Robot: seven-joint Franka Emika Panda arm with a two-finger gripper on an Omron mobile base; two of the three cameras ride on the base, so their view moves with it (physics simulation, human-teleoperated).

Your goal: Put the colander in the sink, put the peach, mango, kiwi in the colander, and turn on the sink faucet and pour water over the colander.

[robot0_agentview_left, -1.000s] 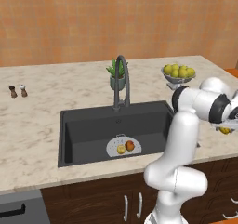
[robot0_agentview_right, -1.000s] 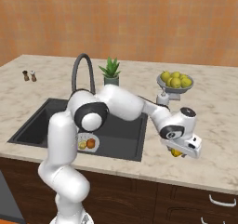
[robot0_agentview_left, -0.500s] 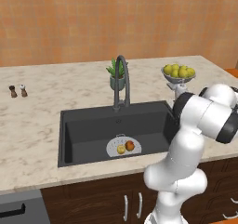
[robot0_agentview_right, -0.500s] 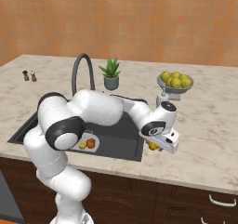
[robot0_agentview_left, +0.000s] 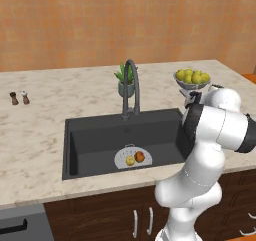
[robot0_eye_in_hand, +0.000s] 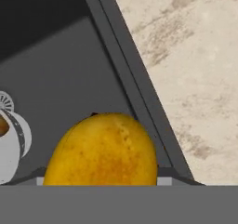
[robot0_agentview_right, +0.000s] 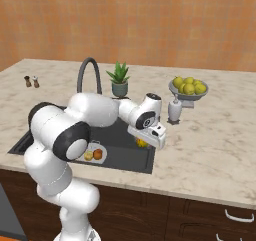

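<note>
A kitchen: stone counter (robot0_agentview_left: 45,130), dark sink (robot0_agentview_left: 95,135), gooseneck faucet (robot0_agentview_left: 131,87).

The pale round colander (robot0_agentview_left: 131,158) is set flat on the floor of the dark sink (robot0_agentview_left: 95,135), with two fruits (robot0_agentview_left: 135,158) inside. A yellow-orange mango (robot0_eye_in_hand: 102,151) is held over the sink's right edge. The arched faucet (robot0_agentview_left: 131,87) is mounted behind the sink.

The sink (robot0_agentview_left: 95,145) is sitting sunk in the tabletop (robot0_agentview_left: 45,115), with the colander (robot0_agentview_left: 122,159) lying in it, two fruits inside. The sink faucet (robot0_agentview_left: 131,87) is standing behind the sink, a potted plant (robot0_agentview_left: 125,81) just behind it. The mango (robot0_eye_in_hand: 102,153) is hanging in the gripper (robot0_agentview_right: 148,138) over the sink's right edge.
</note>
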